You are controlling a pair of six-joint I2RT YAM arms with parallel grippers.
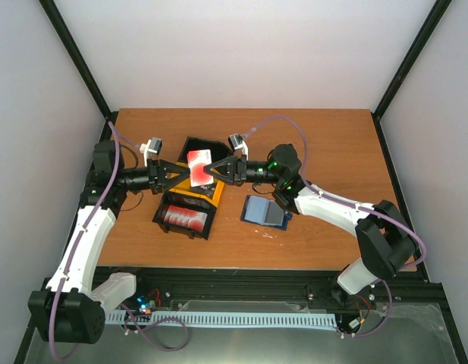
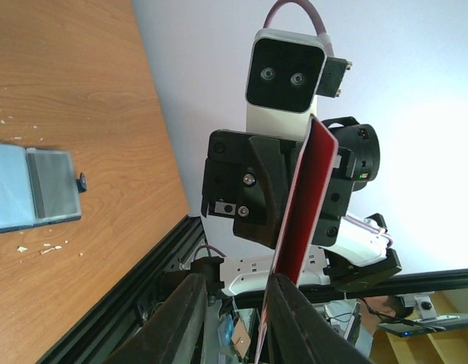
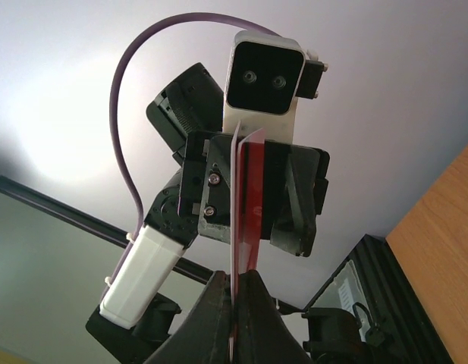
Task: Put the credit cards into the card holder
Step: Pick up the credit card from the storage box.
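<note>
At the centre of the top view, the right gripper (image 1: 212,171) pinches a red credit card (image 1: 199,163) edge-on, with the left gripper (image 1: 189,174) spread-fingered beside it. That thin hold may slip, dropping the card short of the card holder (image 1: 265,211) at lower right.

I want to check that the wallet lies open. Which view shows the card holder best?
Top external: the card holder lies open, nearly whole in frame, on the table. The left wrist view shows it open too, closer, but cut off at the left edge. The right wrist view misses it entirely.
</note>
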